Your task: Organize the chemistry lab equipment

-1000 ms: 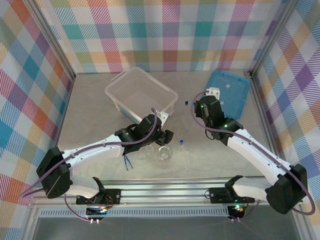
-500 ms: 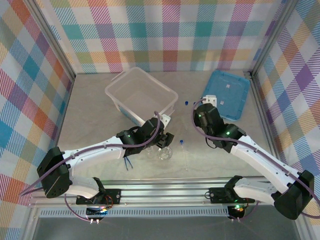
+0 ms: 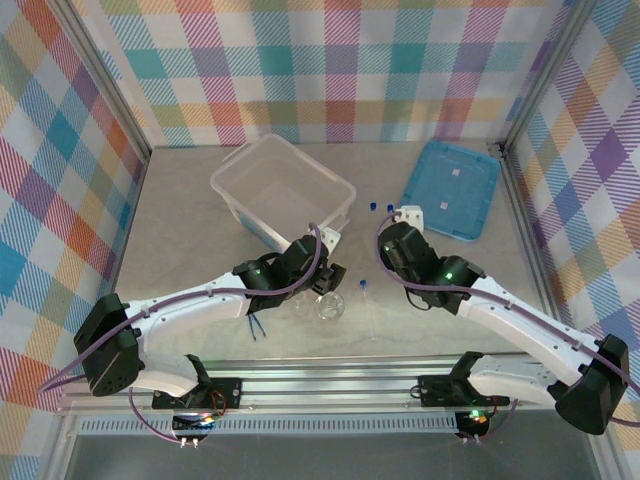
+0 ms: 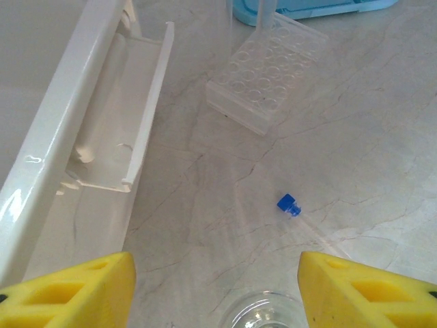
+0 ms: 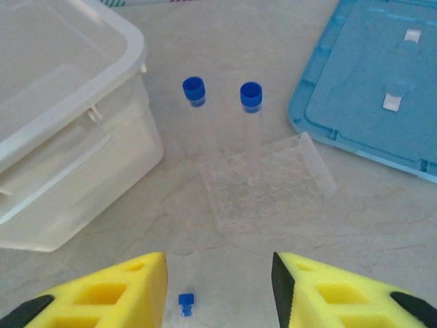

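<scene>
Right claw (image 5: 218,277) spread near rack (image 5: 273,184) holding two upright blue-capped tubes (image 5: 195,109).

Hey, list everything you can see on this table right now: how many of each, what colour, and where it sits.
Storage box: one, translucent white, far centre-left of the table.
Lid: one, blue, lying flat at the far right.
Tube rack: one, clear, between box and lid.
Standing tubes: two, clear with blue caps, upright at the rack's far edge.
Loose tube: one, clear with blue cap, lying right of the flask.
Flask: one, clear glass, near centre.
Beaker: one, clear, tiny, just left of the flask.
Tweezers: one, dark blue, left of the beaker.
Arms: two, white and black; left arm reaches over the flask, right arm towards the rack.
Jaws: two pairs, yellow, both open and empty.
</scene>
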